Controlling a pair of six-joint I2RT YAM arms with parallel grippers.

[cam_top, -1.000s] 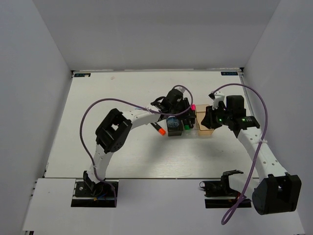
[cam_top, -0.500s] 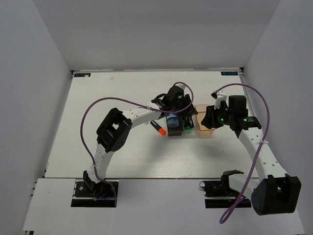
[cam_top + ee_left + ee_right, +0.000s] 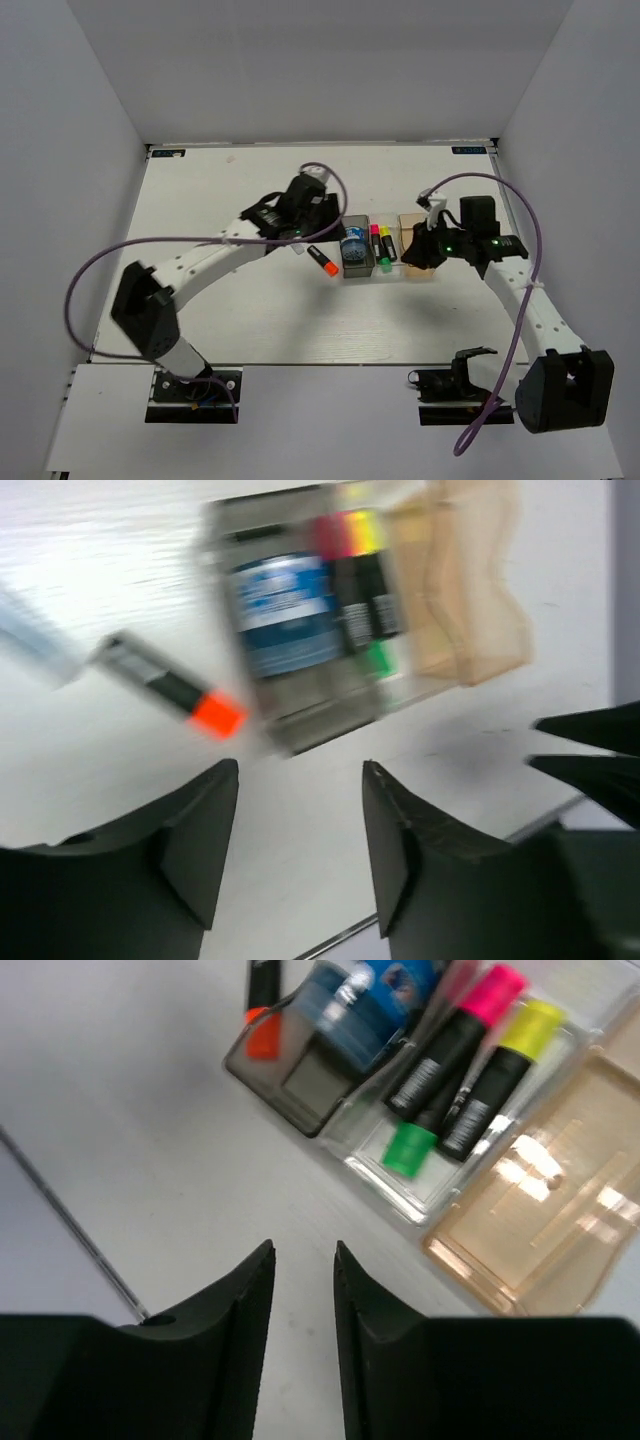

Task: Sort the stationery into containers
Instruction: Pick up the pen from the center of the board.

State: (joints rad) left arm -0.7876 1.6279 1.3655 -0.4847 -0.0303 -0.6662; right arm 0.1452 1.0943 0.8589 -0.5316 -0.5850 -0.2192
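Note:
My left gripper (image 3: 303, 237) (image 3: 300, 770) hangs open and empty above the table, left of the three containers. An orange-ended highlighter (image 3: 170, 685) (image 3: 322, 261) lies on the table beside the dark grey bin (image 3: 357, 270) (image 3: 300, 1085), next to a light-blue stick (image 3: 35, 635). A stubby blue-and-white item (image 3: 285, 610) (image 3: 352, 248) lies in the grey bin. Pink (image 3: 455, 1030), yellow (image 3: 505, 1065) and green-ended (image 3: 420, 1130) highlighters lie in the clear bin (image 3: 440, 1185). My right gripper (image 3: 420, 256) (image 3: 303, 1247) hovers over the tan-orange bin (image 3: 540, 1220), jaws narrowly apart, empty.
The bins stand in a row mid-table between both arms. Purple cables loop from each arm. White walls enclose the table on three sides. The table's edge and a dark strip show at the left of the right wrist view.
My left arm has pulled back to the left from above the bins and its jaws have opened wider. The pink highlighter now lies in the clear bin. My right jaws widened slightly.

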